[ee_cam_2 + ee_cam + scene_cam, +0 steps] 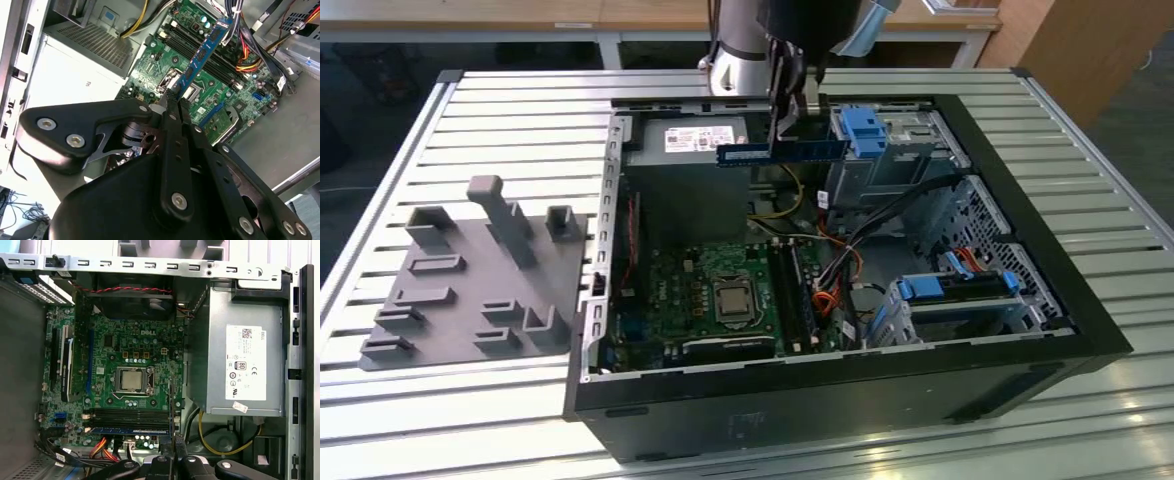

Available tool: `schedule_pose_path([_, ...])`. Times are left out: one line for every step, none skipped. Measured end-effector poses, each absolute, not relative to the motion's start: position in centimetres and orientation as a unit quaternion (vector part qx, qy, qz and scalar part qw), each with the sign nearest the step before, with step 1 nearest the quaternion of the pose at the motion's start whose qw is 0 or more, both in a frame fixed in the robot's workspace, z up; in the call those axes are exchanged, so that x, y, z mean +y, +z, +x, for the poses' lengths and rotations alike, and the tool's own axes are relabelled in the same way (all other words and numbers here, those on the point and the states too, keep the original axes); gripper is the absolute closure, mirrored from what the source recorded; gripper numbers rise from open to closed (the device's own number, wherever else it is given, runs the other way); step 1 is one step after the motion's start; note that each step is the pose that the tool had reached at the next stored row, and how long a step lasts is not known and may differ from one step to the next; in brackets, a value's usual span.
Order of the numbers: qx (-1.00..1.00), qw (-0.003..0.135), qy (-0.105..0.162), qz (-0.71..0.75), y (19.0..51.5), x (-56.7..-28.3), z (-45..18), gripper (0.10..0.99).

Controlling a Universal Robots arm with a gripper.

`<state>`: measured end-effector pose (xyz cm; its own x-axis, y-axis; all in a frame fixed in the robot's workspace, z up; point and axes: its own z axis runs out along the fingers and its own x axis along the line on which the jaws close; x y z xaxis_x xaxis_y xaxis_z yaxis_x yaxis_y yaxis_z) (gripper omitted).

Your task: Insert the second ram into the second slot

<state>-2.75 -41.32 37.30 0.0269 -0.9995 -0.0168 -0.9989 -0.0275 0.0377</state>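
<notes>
**Fingers [173, 117] closed on the second ram [205, 50], over the case's [854, 420] far side.**
Insertion likely needs the stick parallel to the memory slots [131, 416] and pressed down evenly.

In the second wrist view we see a matte black gripper [169, 98] of flat linked bars with round silver screws [179, 201]; top centre of the exterior view, a silver-grey cylindrical arm [739, 55].
</notes>
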Motion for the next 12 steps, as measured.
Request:
schedule_pose_path([-0.697,0.008,-0.019,0.716,37.3,-41.42,-2.75,0.953])
schedule_pose_path([-0.697,0.008,-0.019,0.716,37.3,-41.51,-2.75,0.953])
schedule_pose_path([-0.697,0.008,-0.019,0.716,37.3,-41.59,-2.75,0.953])
schedule_pose_path([-0.697,0.008,-0.019,0.716,37.3,-41.66,-2.75,0.953])
schedule_pose_path([-0.697,0.008,-0.019,0.716,37.3,-41.71,-2.76,0.953])
schedule_pose_path([-0.697,0.008,-0.019,0.716,37.3,-41.74,-2.76,0.953])
schedule_pose_path([-0.698,0.008,-0.019,0.716,37.3,-41.74,-2.76,0.953])
schedule_pose_path([-0.699,0.008,-0.019,0.715,37.3,-41.75,-2.75,0.953])
schedule_pose_path([-0.7,0.008,-0.019,0.713,37.31,-41.75,-2.75,0.953])
schedule_pose_path([-0.702,0.008,-0.019,0.712,37.31,-41.76,-2.75,0.953])
schedule_pose_path([-0.704,0.007,-0.019,0.71,37.3,-41.75,-2.75,0.953])
schedule_pose_path([-0.705,0.007,-0.019,0.709,37.3,-41.75,-2.75,0.953])
